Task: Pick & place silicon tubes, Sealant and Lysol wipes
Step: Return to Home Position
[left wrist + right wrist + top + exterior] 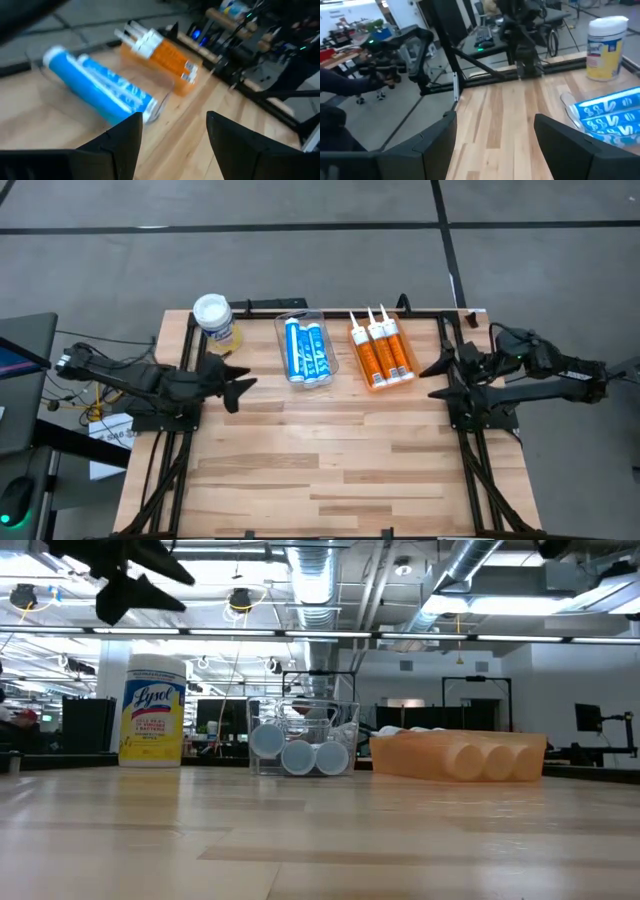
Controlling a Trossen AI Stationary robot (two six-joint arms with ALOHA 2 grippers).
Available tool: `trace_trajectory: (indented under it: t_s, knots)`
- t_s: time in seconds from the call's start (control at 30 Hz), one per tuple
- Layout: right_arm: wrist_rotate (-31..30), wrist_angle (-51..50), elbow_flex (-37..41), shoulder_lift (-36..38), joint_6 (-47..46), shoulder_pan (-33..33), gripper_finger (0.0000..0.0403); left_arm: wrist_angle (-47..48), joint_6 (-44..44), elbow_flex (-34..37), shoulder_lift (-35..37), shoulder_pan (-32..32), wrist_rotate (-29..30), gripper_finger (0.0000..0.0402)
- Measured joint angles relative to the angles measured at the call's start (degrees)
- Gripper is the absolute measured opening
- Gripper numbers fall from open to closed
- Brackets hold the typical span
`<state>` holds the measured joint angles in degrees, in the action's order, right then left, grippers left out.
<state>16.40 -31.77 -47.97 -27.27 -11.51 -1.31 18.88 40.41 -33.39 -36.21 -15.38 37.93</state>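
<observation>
The Lysol wipes canister (214, 320), white lid and yellow label, stands upright on its base at the table's far left; it also shows in the low view (152, 710). Blue tubes (306, 350) lie in a clear plastic bin (284, 323) at the far middle. Three orange sealant tubes (382, 352) lie side by side in an orange tray to its right. My left gripper (237, 383) is open and empty at the left side, near the canister. My right gripper (436, 378) is open and empty at the right side, beside the orange tubes.
Black frame rails (467, 450) run along the table's left and right sides and its far edge. Bare wood (320, 460) spreads over the table's middle and near half. A person's arm (340, 82) shows in the room beyond the table.
</observation>
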Motion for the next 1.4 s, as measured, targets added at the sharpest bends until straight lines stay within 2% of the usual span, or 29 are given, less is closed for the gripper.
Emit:
trace_trajectory:
  t_s: [0.1,0.23,0.4,0.6,0.7,0.93,1.07,1.13,1.27,1.4]
  knots:
    - [0.04,1.75,0.61,-0.09,0.87,0.92,0.0260,-0.33,-4.41,0.90,5.00,0.00,0.39,0.0213]
    - [0.22,9.91,5.45,-0.04,1.36,2.12,0.0260,-0.31,-6.72,3.59,11.17,0.02,1.66,0.0213]
    - [0.30,20.45,13.52,-0.53,-1.32,3.68,0.0260,-1.85,-4.21,10.04,16.56,0.02,0.75,0.0213]
    - [3.09,27.72,19.41,-0.80,-2.04,3.84,0.0260,-7.85,-0.69,18.50,18.55,0.02,-0.35,0.0213]
    - [4.78,26.59,20.62,0.84,-2.14,1.38,0.0260,-8.23,0.19,20.28,19.39,0.02,0.13,0.0213]
    - [11.70,19.12,20.61,10.08,-2.70,-8.94,0.0260,-7.86,-2.42,20.33,24.78,0.04,2.99,0.0213]
    - [11.95,17.19,21.44,15.24,-5.91,-10.83,0.0260,-6.54,-3.39,20.31,29.35,0.04,3.95,0.0213]
    - [11.14,17.09,23.29,16.86,-6.09,-10.24,0.0260,-4.13,-3.21,20.28,30.53,0.04,3.96,0.0213]
    - [4.67,19.07,28.56,18.26,-6.98,-7.88,0.0260,-1.43,-1.63,20.28,30.55,0.04,4.74,0.0213]
    - [-0.57,23.83,33.66,18.32,-7.20,-6.10,0.0260,-0.62,-1.24,20.28,29.70,0.04,8.23,0.0213]
